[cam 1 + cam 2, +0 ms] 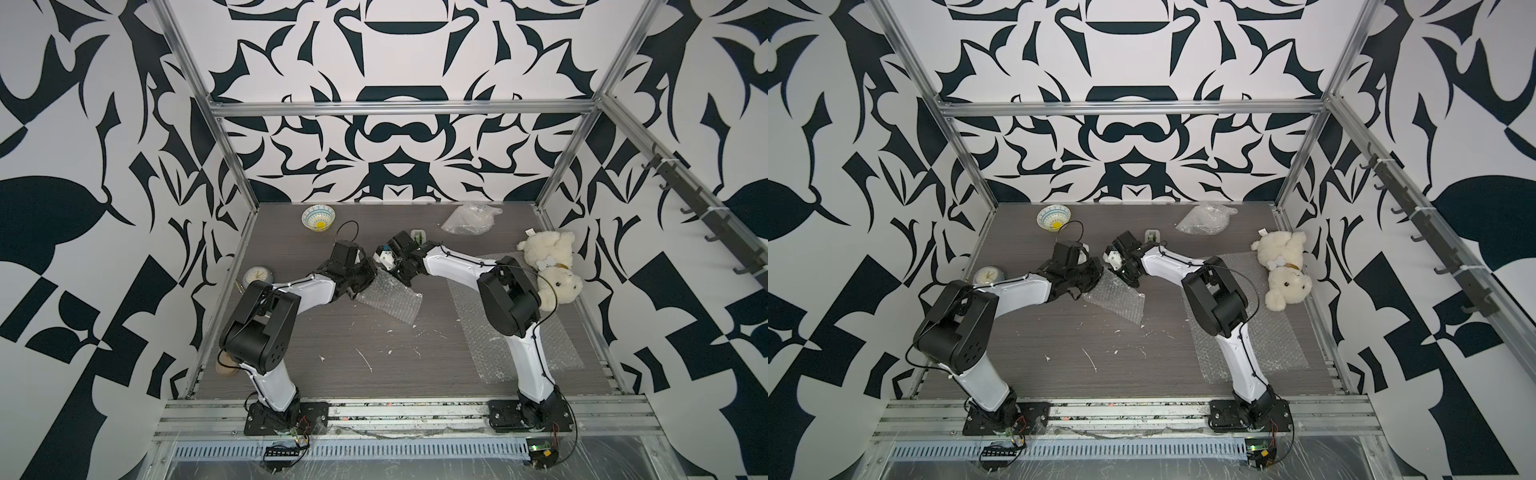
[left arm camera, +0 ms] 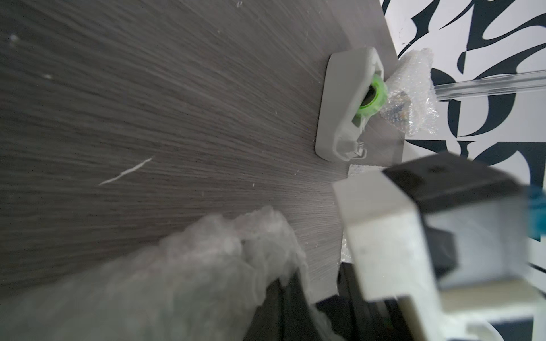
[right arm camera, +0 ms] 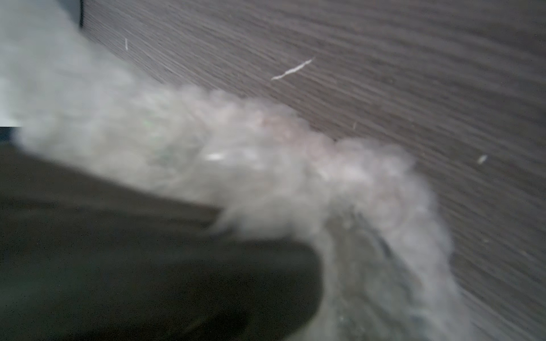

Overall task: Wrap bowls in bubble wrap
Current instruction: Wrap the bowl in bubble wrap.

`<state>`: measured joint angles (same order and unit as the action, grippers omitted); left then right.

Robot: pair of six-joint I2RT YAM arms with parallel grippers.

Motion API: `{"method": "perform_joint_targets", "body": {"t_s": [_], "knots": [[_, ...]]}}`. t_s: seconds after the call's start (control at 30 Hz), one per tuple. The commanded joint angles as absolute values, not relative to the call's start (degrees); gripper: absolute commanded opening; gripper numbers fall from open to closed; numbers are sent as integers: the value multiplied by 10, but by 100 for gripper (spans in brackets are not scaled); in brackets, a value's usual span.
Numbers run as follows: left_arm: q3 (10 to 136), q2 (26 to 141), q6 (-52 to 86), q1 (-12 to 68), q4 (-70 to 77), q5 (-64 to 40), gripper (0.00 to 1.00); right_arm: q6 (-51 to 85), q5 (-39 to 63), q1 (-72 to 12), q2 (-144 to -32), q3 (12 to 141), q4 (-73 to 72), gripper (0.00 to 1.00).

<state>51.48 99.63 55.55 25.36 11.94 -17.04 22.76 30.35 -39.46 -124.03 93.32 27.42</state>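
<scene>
A light blue-and-white bowl [image 1: 318, 217] with a yellow centre stands uncovered at the back left, also in a top view [image 1: 1053, 217]. A sheet of bubble wrap [image 1: 390, 302] lies mid-table with its far edge lifted. My left gripper [image 1: 368, 281] and right gripper [image 1: 400, 275] meet at that edge, both shut on the bubble wrap. In the left wrist view the wrap [image 2: 206, 265] bunches over my dark fingers [image 2: 288, 313]. The right wrist view shows blurred wrap [image 3: 266, 177] beside a dark finger [image 3: 177, 280]. No bowl sits under the sheet.
A crumpled wrap bundle [image 1: 469, 219] lies at the back right, and a flat sheet [image 1: 490, 336] under the right arm. A tape dispenser [image 1: 417, 236] stands behind the grippers. A teddy bear [image 1: 552, 266] lies right, a pale alarm clock [image 1: 257, 276] left.
</scene>
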Motion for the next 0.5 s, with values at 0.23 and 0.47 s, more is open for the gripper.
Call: {"method": "perform_joint_targets", "body": {"t_s": [0.23, 0.47], "knots": [[500, 1027, 552, 254, 129, -181, 1, 223, 283, -396, -1169, 913, 251, 14], [504, 1010, 547, 254, 112, -175, 2, 200, 210, -387, -1127, 911, 294, 19]]}}
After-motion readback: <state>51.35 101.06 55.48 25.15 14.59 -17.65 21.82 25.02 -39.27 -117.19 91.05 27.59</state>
